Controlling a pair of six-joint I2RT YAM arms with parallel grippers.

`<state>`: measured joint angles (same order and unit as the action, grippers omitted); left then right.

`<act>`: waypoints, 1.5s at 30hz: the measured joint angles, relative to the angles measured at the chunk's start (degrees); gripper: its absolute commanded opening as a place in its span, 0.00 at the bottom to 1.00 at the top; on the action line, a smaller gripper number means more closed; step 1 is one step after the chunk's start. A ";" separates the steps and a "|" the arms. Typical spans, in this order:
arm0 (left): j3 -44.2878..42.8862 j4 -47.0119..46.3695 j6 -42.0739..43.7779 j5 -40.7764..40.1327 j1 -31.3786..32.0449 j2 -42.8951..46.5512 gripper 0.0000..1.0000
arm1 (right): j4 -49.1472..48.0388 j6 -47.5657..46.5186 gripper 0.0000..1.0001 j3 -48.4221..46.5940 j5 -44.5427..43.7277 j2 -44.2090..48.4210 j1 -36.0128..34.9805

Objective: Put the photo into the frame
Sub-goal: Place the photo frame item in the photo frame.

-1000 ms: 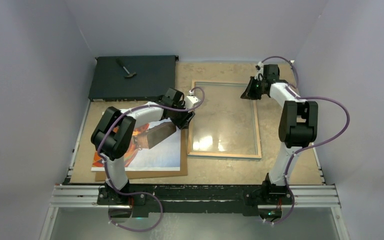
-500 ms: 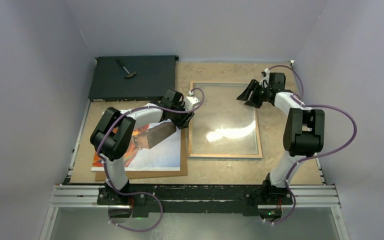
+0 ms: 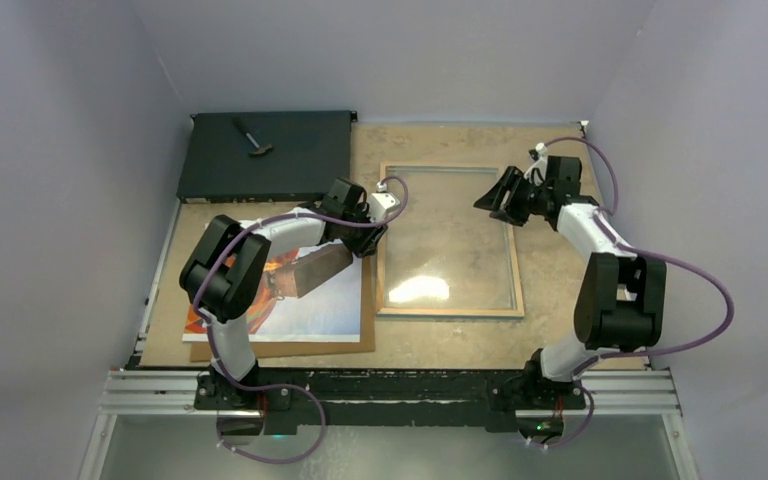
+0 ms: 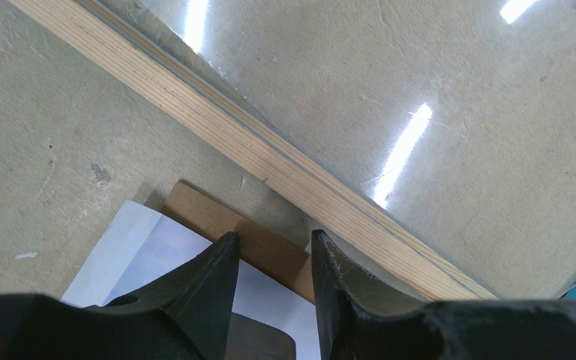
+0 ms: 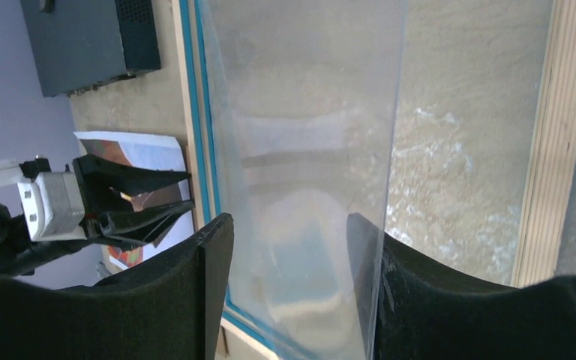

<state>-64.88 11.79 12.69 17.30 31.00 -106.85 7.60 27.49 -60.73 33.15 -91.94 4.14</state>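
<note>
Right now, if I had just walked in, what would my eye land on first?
Probably the photo, a bright orange-red balloon print lying on a brown board at the table's near left. Next, the wooden frame flat in the middle, its clear pane glinting with light. The left hand hangs open over the board's corner beside the frame, and the right hand is open around the pane's raised edge.

Robotics lab test cell: plain grey walls [image 3: 60, 150] box in a tan tabletop [image 3: 440, 340]; aluminium rail [image 3: 150, 392] at 6 o'clock carries both arm bases [image 3: 240, 395].
</note>
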 measured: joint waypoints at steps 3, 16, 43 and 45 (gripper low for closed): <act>0.00 0.00 -0.09 0.00 0.00 0.00 0.38 | 2.12 -0.17 0.59 1.70 -0.39 3.45 0.00; 0.00 0.20 -0.09 0.02 0.00 0.07 0.34 | 3.98 -0.26 0.07 4.66 -2.12 10.47 0.00; -0.04 1.20 -1.14 1.97 -0.68 0.15 0.23 | -2.08 8.92 0.00 -0.46 5.29 16.20 -0.11; -0.04 1.22 -1.14 2.01 -0.72 0.15 0.23 | -3.34 10.08 0.00 0.09 5.77 16.74 -0.11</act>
<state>-64.93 13.02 11.55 19.31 30.28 -106.69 4.25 37.56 -60.64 38.92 -75.20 4.03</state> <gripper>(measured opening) 0.236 0.005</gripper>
